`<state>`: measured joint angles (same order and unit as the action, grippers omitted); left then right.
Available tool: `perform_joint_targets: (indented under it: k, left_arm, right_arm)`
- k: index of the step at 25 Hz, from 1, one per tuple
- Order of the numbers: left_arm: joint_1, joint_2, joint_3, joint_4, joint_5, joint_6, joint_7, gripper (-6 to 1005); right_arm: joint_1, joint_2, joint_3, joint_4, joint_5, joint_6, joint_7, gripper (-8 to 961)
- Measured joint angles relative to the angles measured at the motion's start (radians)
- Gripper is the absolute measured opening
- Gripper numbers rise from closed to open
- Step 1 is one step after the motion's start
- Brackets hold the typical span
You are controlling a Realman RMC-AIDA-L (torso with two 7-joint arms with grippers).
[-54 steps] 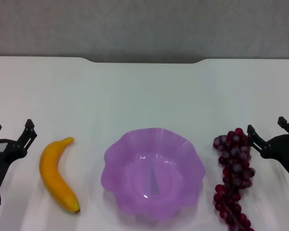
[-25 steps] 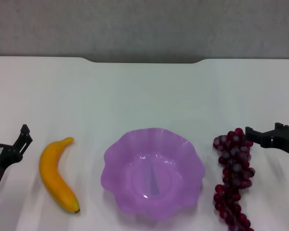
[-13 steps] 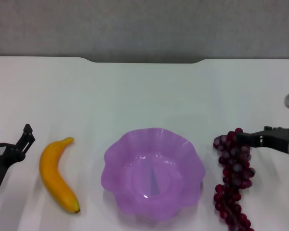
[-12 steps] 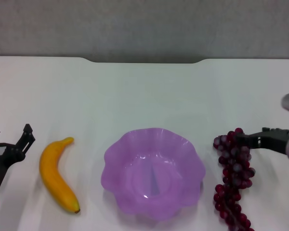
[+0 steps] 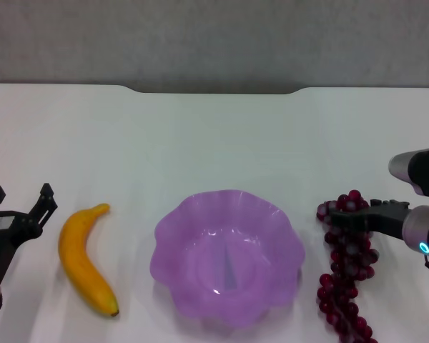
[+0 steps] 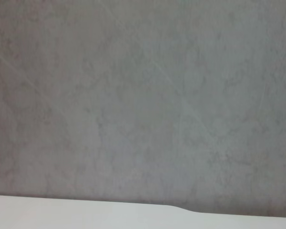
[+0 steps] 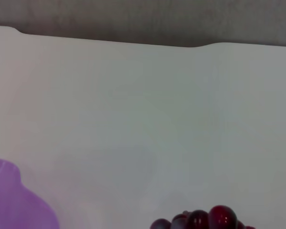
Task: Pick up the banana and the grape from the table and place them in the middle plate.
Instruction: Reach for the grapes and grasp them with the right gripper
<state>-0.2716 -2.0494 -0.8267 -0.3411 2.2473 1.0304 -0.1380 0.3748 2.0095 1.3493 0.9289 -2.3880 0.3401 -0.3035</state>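
Left gripper [image 5: 20, 202] sits fingers spread wide, banana [image 5: 84, 259] just to its right on the table [image 5: 214, 143], untouched; middle plate [image 5: 227, 256] holds nothing, so both placements remain. Right gripper [image 5: 343, 218] is over the top of the grape [image 5: 348, 264], open. Right wrist view shows the bunch's top and part of the plate; left wrist view shows no task object.

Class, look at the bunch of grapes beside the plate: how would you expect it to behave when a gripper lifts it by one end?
The grape bunch is long, made of many small round berries, so it would probably sag and swing rather than stay stiff. The berries look glossy, so fingers may slip. The right gripper is at its far end, so the near end likely dangles.
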Motion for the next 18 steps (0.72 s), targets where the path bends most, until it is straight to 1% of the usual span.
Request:
perform_joint_targets:
  k: [5,12,18]
  left_arm:
    - [0.002,0.000,0.002,-0.001,0.001,0.000,0.000,893]
    - [0.008,-0.001,0.003,-0.004,0.003,0.000,0.000,893]
    - [0.008,-0.001,0.003,-0.002,0.002,0.000,0.000,893]
  right_arm:
    - [-0.002,0.000,-0.007,-0.020,0.000,-0.005,-0.001,796]
    - [-0.007,0.001,-0.065,-0.055,0.000,-0.081,0.001,786]
    - [-0.004,0.002,-0.086,-0.080,0.001,-0.128,0.002,777]
